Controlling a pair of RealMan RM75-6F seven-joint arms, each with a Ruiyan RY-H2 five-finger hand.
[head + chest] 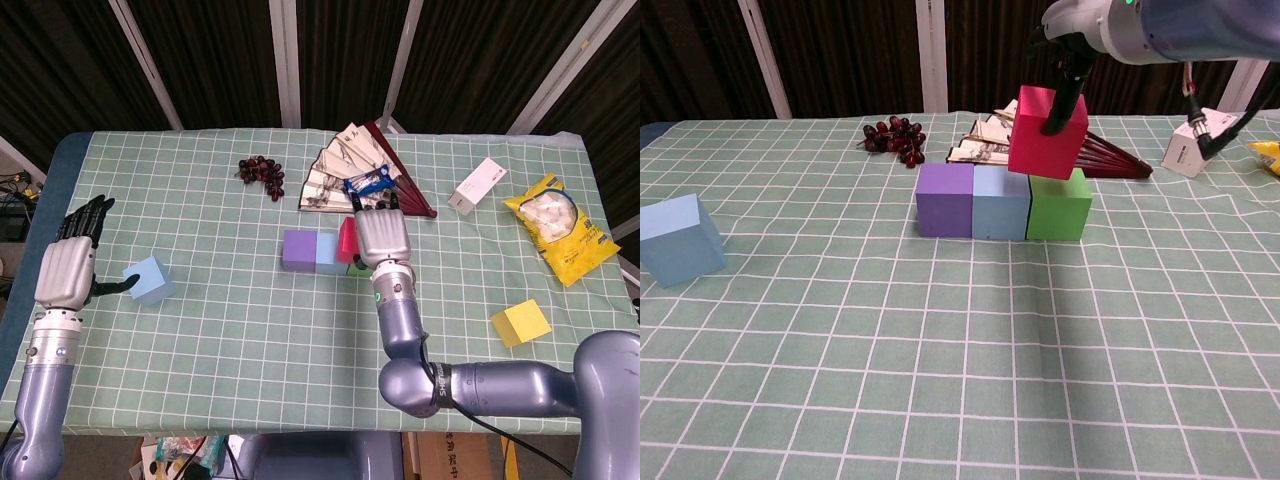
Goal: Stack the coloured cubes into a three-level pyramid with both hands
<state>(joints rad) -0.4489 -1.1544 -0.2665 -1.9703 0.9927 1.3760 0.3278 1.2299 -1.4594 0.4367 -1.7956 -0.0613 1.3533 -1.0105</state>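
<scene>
At the far left, the left hand (66, 272) is held upright beside the light blue cube (148, 280); the thumb is in the air well above the cube, the other fingers are extended and nothing is gripped. In the chest view this cube (678, 239) is seen alone on the cloth (250, 330), well apart from the rest.

In the middle, a base row has been laid: purple cube (945, 199), pale blue cube (1000, 203) and green cube (1058, 205), touching side by side. The red cube (1047, 133) is gripped from above by the right hand (379, 236), fingers closed on its sides, and is held slightly tilted, low over the seam between pale blue and green. The second level is judged to be just starting. Next, the red cube would need to be levelled, centred on that seam, and lowered before release.

At the right, a yellow cube (520, 322) is lying unused.

As for containers, only a yellow bag (560, 227) of white pieces and a small white box are seen at the table's right edge.
</scene>
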